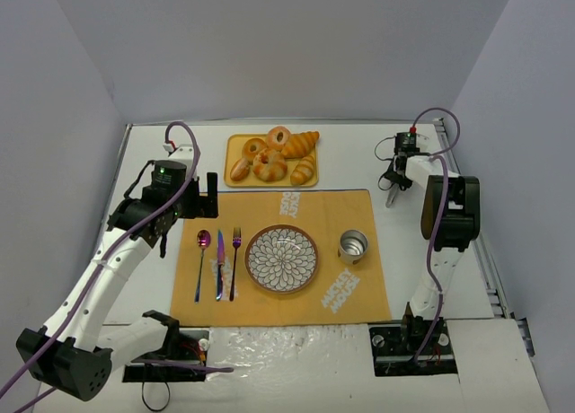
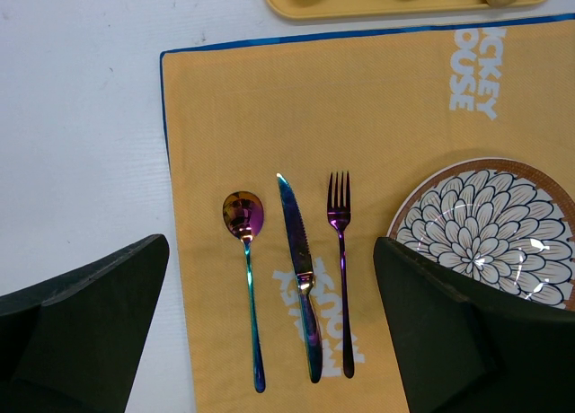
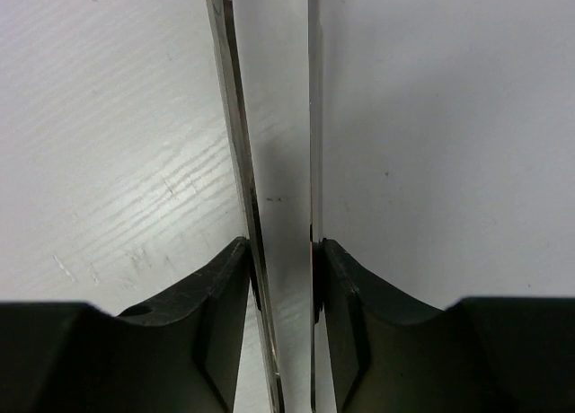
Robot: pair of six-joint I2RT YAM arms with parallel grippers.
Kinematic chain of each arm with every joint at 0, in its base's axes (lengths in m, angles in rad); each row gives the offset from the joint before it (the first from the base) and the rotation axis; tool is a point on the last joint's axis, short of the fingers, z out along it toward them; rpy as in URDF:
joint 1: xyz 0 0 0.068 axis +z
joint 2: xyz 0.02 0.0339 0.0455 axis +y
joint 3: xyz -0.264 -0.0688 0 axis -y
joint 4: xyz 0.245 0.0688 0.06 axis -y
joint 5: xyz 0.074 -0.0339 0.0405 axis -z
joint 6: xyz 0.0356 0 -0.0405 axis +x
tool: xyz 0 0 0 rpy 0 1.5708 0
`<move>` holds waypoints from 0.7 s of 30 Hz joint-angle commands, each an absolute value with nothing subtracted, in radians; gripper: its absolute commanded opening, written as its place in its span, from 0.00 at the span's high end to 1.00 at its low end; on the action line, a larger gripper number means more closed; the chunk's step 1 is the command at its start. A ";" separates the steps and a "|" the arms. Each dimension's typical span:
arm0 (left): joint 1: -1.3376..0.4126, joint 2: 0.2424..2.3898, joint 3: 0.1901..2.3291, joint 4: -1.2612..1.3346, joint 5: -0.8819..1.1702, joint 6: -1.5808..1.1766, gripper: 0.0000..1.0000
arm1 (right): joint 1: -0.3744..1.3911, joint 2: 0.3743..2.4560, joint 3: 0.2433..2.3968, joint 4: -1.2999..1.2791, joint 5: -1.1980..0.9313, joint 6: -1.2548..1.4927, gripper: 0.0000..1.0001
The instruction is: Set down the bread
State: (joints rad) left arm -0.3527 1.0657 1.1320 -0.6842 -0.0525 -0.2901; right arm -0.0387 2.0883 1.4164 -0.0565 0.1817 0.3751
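Right now the right gripper is pinched on what look like metal tongs, their blades running straight out past its fingers, at the table's far right. Bread lies piled on a yellow tray well to that gripper's left, beyond the plate. The left gripper, jaws spread, hovers nearer the tray
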 commanded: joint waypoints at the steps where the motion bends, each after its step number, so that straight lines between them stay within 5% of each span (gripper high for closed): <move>1: -0.357 1.062 1.150 -0.655 -0.064 -0.287 0.04 | -0.043 1.963 1.387 -0.073 0.190 0.385 0.68; 21: -0.357 1.058 1.152 -0.657 -0.069 -0.287 0.04 | 0.186 1.544 1.364 -0.230 0.211 0.360 0.57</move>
